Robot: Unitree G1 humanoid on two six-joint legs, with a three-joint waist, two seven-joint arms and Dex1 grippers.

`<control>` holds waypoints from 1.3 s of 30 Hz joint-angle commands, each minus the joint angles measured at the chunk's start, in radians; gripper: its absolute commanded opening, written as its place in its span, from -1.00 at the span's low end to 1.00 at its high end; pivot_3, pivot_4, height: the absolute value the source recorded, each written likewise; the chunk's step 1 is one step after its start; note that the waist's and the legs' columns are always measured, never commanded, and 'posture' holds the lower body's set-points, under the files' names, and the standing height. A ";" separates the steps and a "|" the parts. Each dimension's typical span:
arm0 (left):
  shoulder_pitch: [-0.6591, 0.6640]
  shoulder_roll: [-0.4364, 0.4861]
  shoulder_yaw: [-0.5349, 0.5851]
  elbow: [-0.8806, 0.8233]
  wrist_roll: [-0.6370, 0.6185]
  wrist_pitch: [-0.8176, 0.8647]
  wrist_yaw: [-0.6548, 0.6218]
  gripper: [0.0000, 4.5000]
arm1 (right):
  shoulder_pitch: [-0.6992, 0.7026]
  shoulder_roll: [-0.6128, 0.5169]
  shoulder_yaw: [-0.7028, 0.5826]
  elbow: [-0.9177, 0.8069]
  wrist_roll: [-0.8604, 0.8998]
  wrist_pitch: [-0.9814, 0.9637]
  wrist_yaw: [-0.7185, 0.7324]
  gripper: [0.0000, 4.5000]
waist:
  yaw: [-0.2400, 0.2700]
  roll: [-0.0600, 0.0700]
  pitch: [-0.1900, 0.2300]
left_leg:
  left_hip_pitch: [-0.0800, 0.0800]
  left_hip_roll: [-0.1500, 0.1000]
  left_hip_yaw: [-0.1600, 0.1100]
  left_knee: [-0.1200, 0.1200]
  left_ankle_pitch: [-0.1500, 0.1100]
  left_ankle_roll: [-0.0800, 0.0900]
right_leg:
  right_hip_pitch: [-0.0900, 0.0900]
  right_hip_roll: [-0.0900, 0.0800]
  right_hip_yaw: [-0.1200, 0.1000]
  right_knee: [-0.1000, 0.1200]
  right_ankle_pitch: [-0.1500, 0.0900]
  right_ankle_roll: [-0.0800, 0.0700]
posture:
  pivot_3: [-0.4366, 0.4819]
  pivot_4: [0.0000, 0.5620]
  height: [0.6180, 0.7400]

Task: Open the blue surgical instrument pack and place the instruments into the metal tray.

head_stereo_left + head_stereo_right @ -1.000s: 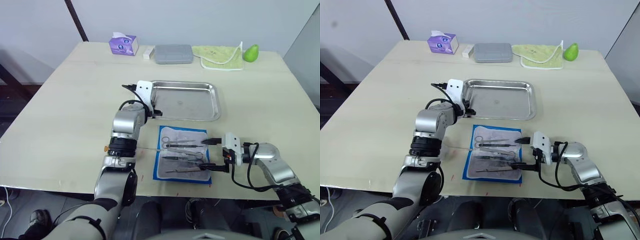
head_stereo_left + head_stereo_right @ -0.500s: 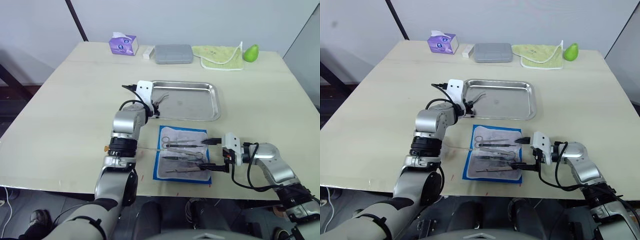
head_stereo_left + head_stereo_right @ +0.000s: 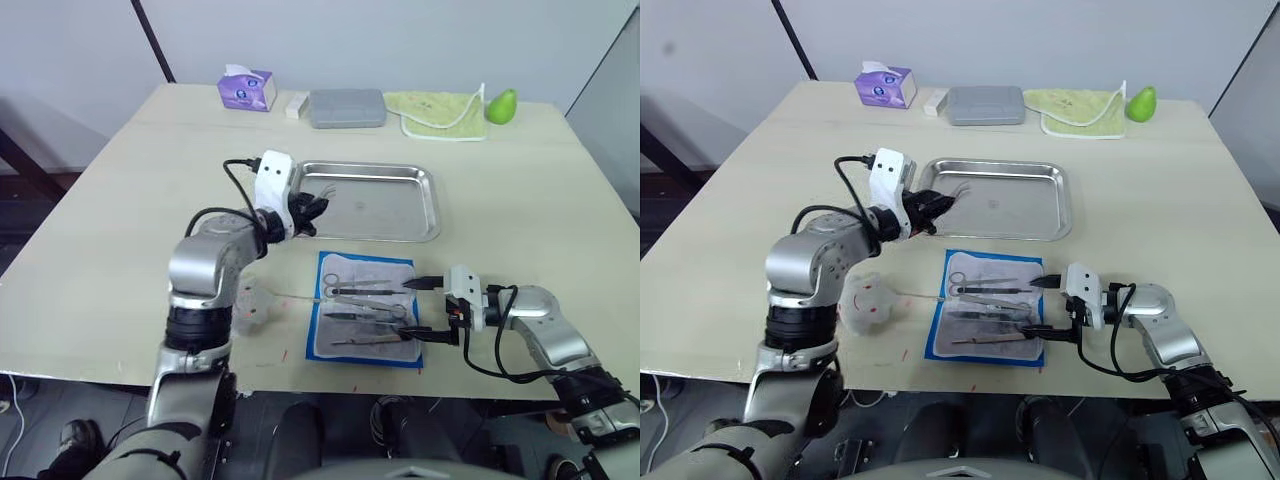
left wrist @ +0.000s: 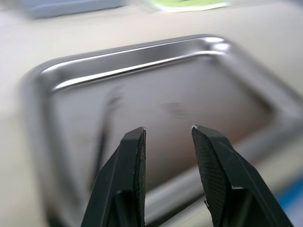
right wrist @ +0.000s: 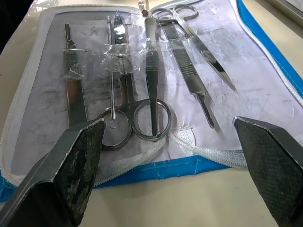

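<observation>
Left claw [image 3: 312, 208]: spread, empty, at centre-left of frame over the left rim of the tray [image 3: 430, 205]. In the left wrist view, fingers [image 4: 214, 161] apart with bare tray floor between them, nothing pinched.

Just past that claw: one thin instrument [image 3: 328, 192] lying inside the tray at its left end, seen in the wrist view as a dark streak beside the fingers. Rest of tray floor bare.

Right claw [image 3: 423, 308]: spread wide, empty, at lower right of frame, level with the right edge of the pack [image 3: 366, 308]. One finger near the pack's upper right corner, the other near its lower right corner; contact with the lining not resolvable.

Pack: unzipped, lying flat, lining up, lower centre of frame, just below the tray. Inside, per right wrist view: ring-handled scissors and forceps, plus straight tools, side by side under clear film strips. Roughly five pieces remaining; exact count uncertain where they overlap.

Counter [image 3: 120, 250]: a pale rounded object with red marks [image 3: 248, 303] at left of the pack, identity unclear.

Progress, judged: opening step done. Transfer barely started — one instrument in tray, most of the set in the pack. Remaining: lift each piece free of the film and carry it up to the tray.
</observation>
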 commanded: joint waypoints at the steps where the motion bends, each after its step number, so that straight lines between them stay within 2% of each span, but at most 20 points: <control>1: 0.079 0.071 0.022 -0.086 -0.087 -0.202 -0.225 -0.28 | 0.050 -0.012 0.032 0.066 -0.050 0.043 0.001 1.00 | 0.001 0.000 0.000 | 0.000 0.000 0.000 -0.001 0.000 0.000 | 0.000 0.000 0.000 -0.001 0.000 0.000 | -0.05 -0.47 1.00; 6: 0.147 0.172 0.029 -0.070 -0.149 -0.297 -0.396 -0.28 | 0.056 -0.003 0.028 0.062 -0.051 0.039 -0.002 1.00 | 0.003 0.000 0.000 | 0.000 0.000 -0.001 -0.001 0.000 0.000 | 0.000 0.000 -0.001 -0.001 0.000 0.000 | -0.05 -0.47 1.00; 9: 0.195 0.265 0.050 -0.033 -0.180 -0.350 -0.542 -0.28 | 0.062 0.000 0.025 0.058 -0.049 0.036 -0.002 1.00 | 0.001 0.000 0.000 | 0.000 0.000 -0.001 -0.001 0.000 0.000 | 0.000 0.000 -0.001 -0.002 0.000 0.000 | -0.05 -0.47 1.00; 13: 0.275 0.412 0.114 0.041 -0.232 -0.373 -0.720 0.23 | 0.071 0.004 0.019 0.046 -0.040 0.030 0.004 1.00 | -0.003 0.001 0.000 | 0.000 0.000 0.001 -0.004 0.000 0.000 | -0.002 0.001 0.000 -0.002 0.000 -0.001 | -0.05 -0.47 1.00; 15: 0.309 0.464 0.133 0.084 -0.226 -0.411 -0.777 0.73 | 0.073 0.004 0.020 0.048 -0.043 0.020 0.008 1.00 | 0.000 0.000 0.000 | 0.001 0.000 0.001 -0.005 0.000 0.000 | -0.002 0.000 0.000 -0.003 -0.001 -0.001 | -0.05 -0.47 1.00; 16: 0.324 0.482 0.142 0.106 -0.219 -0.430 -0.802 0.73 | 0.073 0.006 0.020 0.050 -0.045 0.017 0.010 1.00 | 0.001 0.000 0.000 | 0.001 0.000 0.001 -0.005 0.000 0.000 | -0.002 0.000 0.000 -0.003 -0.001 -0.001 | -0.05 -0.47 1.00; 17: 0.334 0.496 0.150 0.124 -0.220 -0.436 -0.818 0.95 | 0.073 0.008 0.018 0.051 -0.045 0.013 0.011 1.00 | 0.001 0.000 0.000 | 0.001 0.000 0.001 -0.005 0.000 0.000 | -0.002 0.000 0.000 -0.004 -0.002 -0.003 | -0.05 -0.47 1.00; 18: 0.338 0.508 0.154 0.142 -0.217 -0.448 -0.834 0.99 | 0.073 0.010 0.017 0.052 -0.044 0.013 0.010 1.00 | 0.001 0.001 0.000 | 0.001 0.001 0.002 -0.005 0.000 0.000 | -0.002 0.000 0.000 -0.004 -0.003 -0.004 | -0.05 -0.47 1.00; 25: 0.310 0.532 0.131 0.196 -0.195 -0.492 -0.855 0.99 | 0.062 0.017 0.017 0.064 -0.047 0.007 0.014 1.00 | 0.001 0.000 0.000 | 0.001 0.001 0.003 -0.006 0.000 0.000 | -0.002 0.000 0.000 -0.005 -0.003 -0.005 | -0.05 -0.47 1.00; 33: 0.139 0.452 -0.034 0.140 -0.123 -0.411 -0.709 0.99 | 0.052 0.024 0.019 0.072 -0.050 0.003 0.013 1.00 | 0.001 0.000 0.000 | 0.001 0.001 0.003 -0.006 0.000 0.000 | -0.002 0.000 0.001 -0.005 -0.003 -0.004 | -0.05 -0.47 1.00; 36: 0.076 0.412 -0.125 0.170 -0.053 -0.441 -0.691 0.59 | 0.053 0.025 0.020 0.068 -0.050 0.007 0.009 1.00 | -0.001 0.000 0.000 | 0.001 0.001 0.003 -0.006 0.000 0.000 | -0.002 0.001 0.001 -0.005 -0.001 -0.001 | -0.05 -0.47 1.00; 38: 0.049 0.387 -0.167 0.187 -0.019 -0.470 -0.686 0.13 | 0.053 0.028 0.021 0.069 -0.052 0.007 0.006 1.00 | -0.003 0.000 0.000 | 0.001 0.001 0.003 -0.006 0.000 0.000 | -0.002 0.002 0.002 -0.005 -0.001 -0.001 | -0.05 -0.47 1.00; 39: 0.036 0.373 -0.187 0.198 0.001 -0.487 -0.684 0.13 | 0.053 0.030 0.022 0.069 -0.053 0.007 0.004 1.00 | -0.003 0.000 0.000 | 0.001 0.001 0.003 -0.006 0.000 0.000 | -0.002 0.002 0.002 -0.005 -0.001 -0.001 | -0.05 -0.47 1.00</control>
